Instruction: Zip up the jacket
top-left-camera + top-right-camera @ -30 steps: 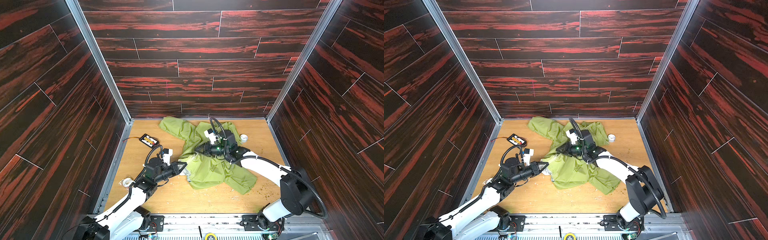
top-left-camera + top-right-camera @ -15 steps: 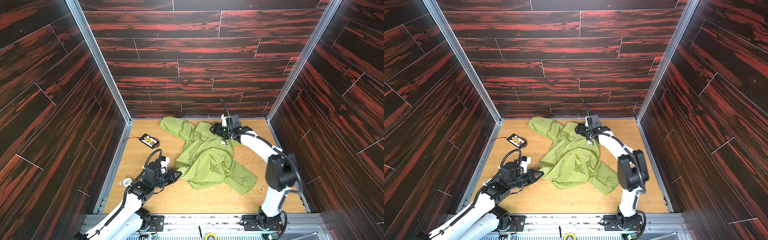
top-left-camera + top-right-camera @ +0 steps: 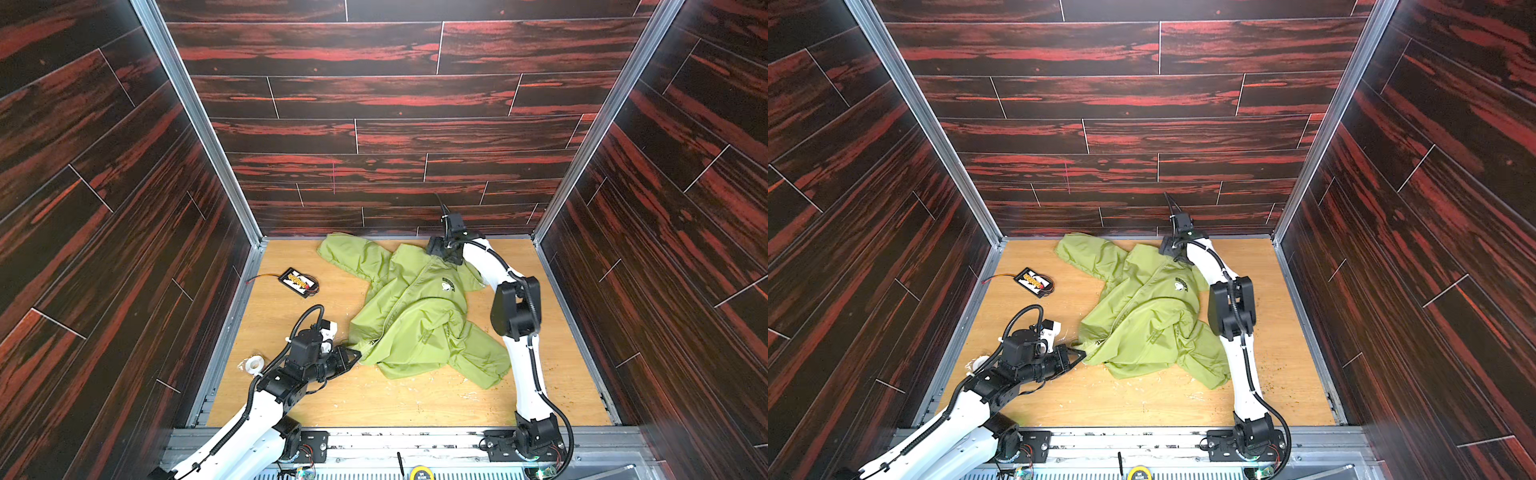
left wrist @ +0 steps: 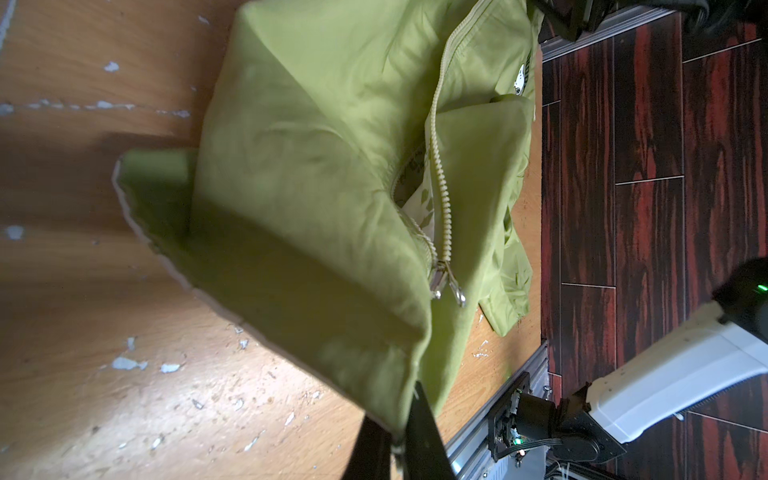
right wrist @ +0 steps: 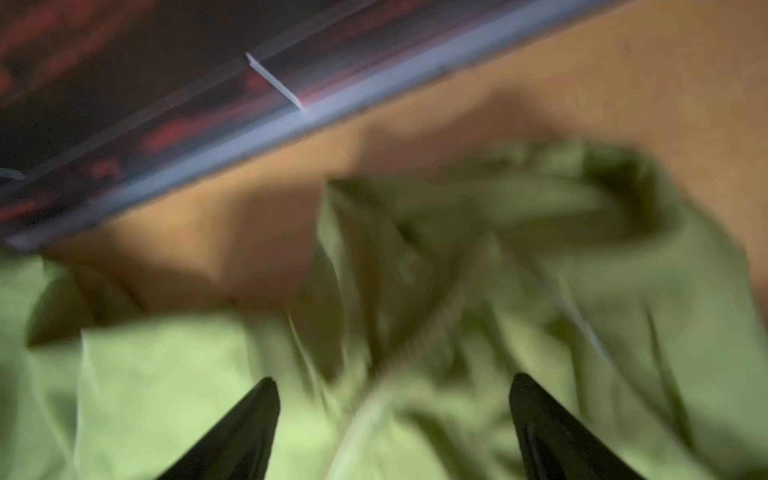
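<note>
Since a sec ago the right gripper has gone from mid-chest up to the collar end by the back wall. Its fingers, nearly together then, now stand wide apart w/ nothing btwn them. That wrist view is blurred, so can't tell if the tips touch cloth.

Left gripper has drawn back toward the front-left and is clamped on the jacket at the hem corner, right at the foot of the zip. The jacket was bunched under both arms; now it's pulled out longer + flatter, and the chest logo is uncovered.

Jacket lies on the wood table, ctr to right of ctr. Long axis is diagonal: collar toward the back wall, right of ctr; hem toward front-left. The zip follows that same line. Far sleeve runs out to the back-left, near sleeve to the front-right, its end just beside the right arm.

In the left wrist view the slider sits low, near the hem. Just above it the teeth part and show pale patterned lining; farther up the zip is still open. Hem by the grip rides off the table, shadow under it.

Left side, well apart from the jacket: black battery pack w/ wires. White tape roll sits just beside the left arm.
</note>
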Controlling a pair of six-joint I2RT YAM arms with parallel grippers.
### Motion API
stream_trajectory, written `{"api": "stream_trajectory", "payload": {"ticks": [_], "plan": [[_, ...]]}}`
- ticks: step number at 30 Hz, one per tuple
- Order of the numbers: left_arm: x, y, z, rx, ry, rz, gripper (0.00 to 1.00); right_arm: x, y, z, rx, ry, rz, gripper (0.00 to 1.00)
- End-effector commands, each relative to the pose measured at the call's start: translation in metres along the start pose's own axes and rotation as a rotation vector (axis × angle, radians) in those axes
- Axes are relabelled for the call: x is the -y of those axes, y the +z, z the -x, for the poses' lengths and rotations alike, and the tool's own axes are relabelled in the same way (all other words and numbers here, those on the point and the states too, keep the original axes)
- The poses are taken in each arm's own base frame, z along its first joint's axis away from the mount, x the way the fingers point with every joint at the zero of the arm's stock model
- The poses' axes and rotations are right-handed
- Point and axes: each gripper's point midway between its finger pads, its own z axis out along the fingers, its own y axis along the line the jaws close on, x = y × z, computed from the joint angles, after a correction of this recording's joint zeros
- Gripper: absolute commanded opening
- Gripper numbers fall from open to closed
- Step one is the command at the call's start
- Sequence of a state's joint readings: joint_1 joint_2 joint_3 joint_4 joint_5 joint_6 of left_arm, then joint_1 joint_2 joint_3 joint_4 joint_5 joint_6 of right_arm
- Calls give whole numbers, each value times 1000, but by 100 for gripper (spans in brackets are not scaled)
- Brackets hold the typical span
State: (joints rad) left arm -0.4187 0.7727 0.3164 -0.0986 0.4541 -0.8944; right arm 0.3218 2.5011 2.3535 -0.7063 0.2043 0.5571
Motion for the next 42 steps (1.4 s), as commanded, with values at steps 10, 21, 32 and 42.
{"api": "stream_trajectory", "payload": {"ticks": [10,21,32,42], "plan": [[6,4,4,2,-2,-39,0,19,77,-76,-256,-2,-38,85],[-3,-12,18,84,31,58,0,-32,35,-26,-156,1,218,0],[2,-34,108,274,108,237,0,-43,-180,109,199,-39,455,0],[91,-32,250,420,330,227,0,28,-313,182,448,63,659,0]]}}
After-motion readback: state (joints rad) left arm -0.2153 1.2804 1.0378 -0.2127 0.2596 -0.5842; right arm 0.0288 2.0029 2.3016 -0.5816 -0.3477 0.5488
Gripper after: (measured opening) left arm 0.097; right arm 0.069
